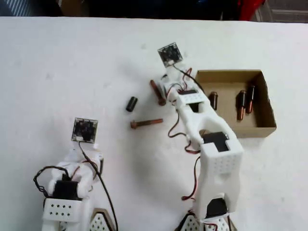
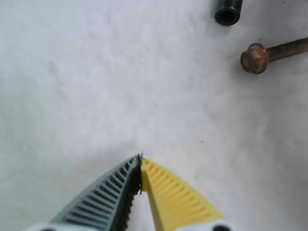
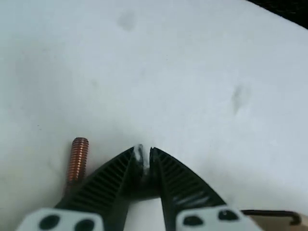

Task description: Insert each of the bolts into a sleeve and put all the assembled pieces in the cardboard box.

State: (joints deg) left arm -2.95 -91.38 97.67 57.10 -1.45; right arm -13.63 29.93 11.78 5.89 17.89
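Note:
Two copper bolts lie loose on the white table: one beside my right gripper, the other nearer the front. A black sleeve lies between them, a little left. My right gripper is shut on another black sleeve, low over the table, with the first bolt's threaded end just beside one finger. My left gripper is shut and holds nothing, back by its base. Ahead of it are the sleeve and the second bolt's head. The cardboard box holds three assembled pieces.
The right arm's white body stretches from the front edge past the box's left wall. The left arm is folded at the front left. Red and black cables hang beside the right arm. Bare table spreads to the left and back.

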